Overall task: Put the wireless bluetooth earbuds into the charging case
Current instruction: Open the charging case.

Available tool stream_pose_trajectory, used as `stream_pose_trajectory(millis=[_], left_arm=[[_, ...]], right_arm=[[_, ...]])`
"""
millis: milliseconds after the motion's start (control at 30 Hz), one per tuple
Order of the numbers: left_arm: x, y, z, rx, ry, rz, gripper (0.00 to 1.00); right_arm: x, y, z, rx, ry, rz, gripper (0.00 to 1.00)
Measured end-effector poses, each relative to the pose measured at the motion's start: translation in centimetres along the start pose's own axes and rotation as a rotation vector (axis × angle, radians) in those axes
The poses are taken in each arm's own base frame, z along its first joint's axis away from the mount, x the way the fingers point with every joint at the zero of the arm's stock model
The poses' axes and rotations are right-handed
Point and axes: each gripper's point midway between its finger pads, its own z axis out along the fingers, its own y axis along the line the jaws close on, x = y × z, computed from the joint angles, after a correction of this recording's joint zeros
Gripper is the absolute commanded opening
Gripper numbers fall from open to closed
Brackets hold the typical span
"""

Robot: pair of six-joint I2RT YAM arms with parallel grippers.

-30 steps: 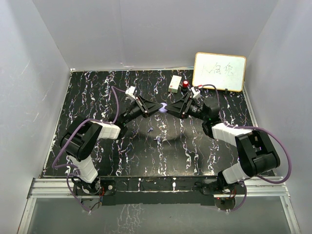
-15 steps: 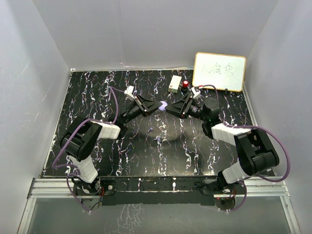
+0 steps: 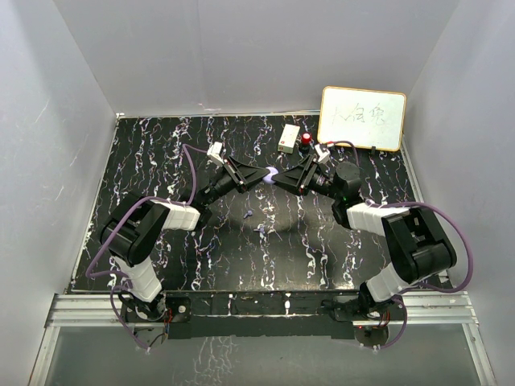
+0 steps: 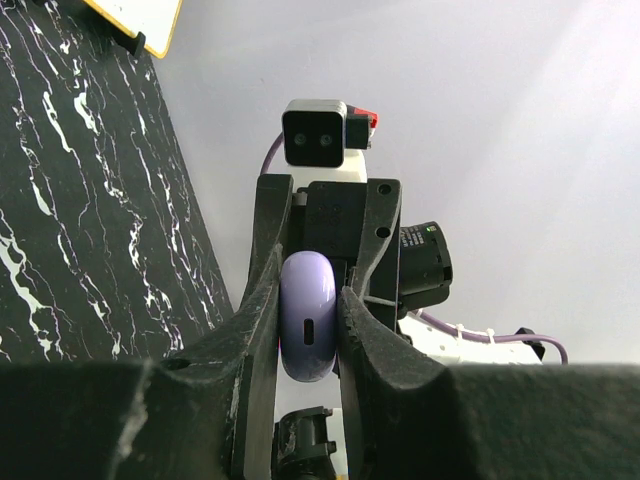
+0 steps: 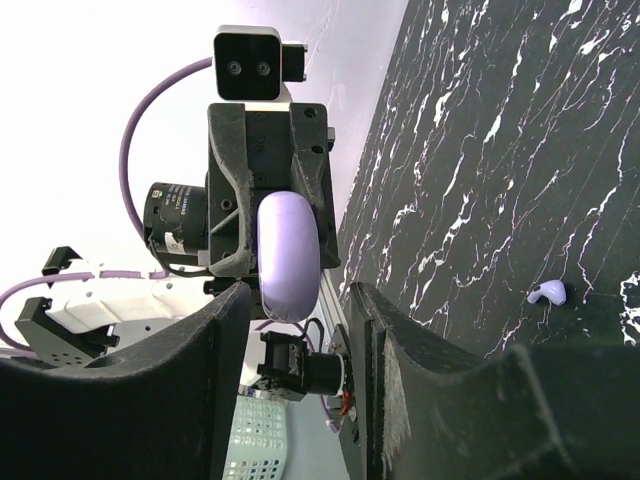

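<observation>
The lilac charging case [image 3: 271, 174] hangs above the middle of the table, pinched edge-on in my left gripper [image 3: 265, 175]. In the left wrist view the case [image 4: 307, 315] sits tight between both fingers, its lid closed. My right gripper [image 3: 281, 177] faces it from the right, open. In the right wrist view its fingers [image 5: 228, 330] stand wide apart, with the case [image 5: 288, 255] just beyond the tips and untouched. Two tiny lilac earbuds [image 3: 250, 214] [image 3: 260, 228] lie on the black table below. One earbud [image 5: 549, 292] shows in the right wrist view.
A whiteboard [image 3: 362, 118] leans at the back right. A small white box [image 3: 288, 137] and a red-topped object [image 3: 306, 139] stand at the back edge. Grey walls close in the black marbled table [image 3: 161, 161] on three sides.
Both grippers and the case have stayed in about the same place. The earbuds have not moved.
</observation>
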Motion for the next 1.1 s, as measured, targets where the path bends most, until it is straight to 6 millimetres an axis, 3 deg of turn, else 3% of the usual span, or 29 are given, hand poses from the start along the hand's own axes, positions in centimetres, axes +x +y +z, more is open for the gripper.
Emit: stream_pose_trajectory(millis=[1100], left_arm=[[0.30,0.19,-0.19,-0.006,-0.001,-0.025,0.00]], right_arm=[[-0.72,0.05,0.02,-0.034,-0.024,0.022,0.30]])
